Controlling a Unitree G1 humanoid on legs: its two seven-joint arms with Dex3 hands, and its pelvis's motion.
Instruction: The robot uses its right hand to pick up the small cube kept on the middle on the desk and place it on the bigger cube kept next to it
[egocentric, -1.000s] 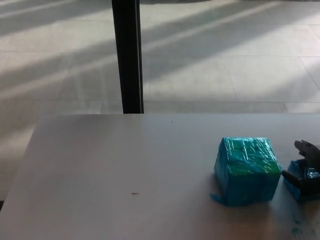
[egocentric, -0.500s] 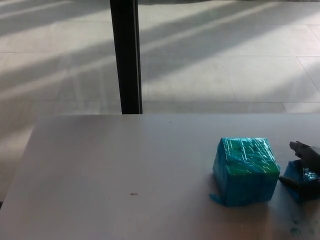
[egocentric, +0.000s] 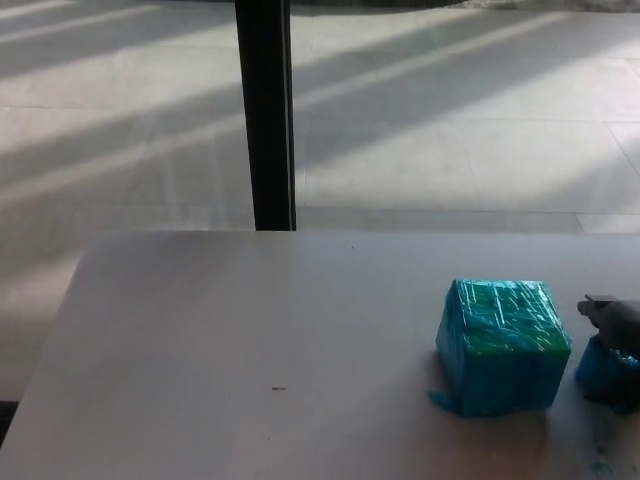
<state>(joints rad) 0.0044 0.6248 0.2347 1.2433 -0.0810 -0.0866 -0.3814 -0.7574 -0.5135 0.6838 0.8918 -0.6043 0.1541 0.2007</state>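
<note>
The bigger cube, wrapped in blue-green tape, stands on the grey desk right of the middle. The small blue cube lies just to its right, cut off by the picture's right edge, and seems to rest on the desk. My right hand comes in from the right edge, directly above and against the small cube's top. Only a dark part of the hand shows, so its grip is hidden. My left hand is out of the picture.
A black pillar stands behind the desk's far edge, with sunlit floor tiles beyond. A small dark speck lies on the desk. Blue flecks mark the desk near the front right corner.
The whole picture has shifted a little to the right, so the camera moved. The dark part of my right hand that lay in front of the small cube no longer shows.
</note>
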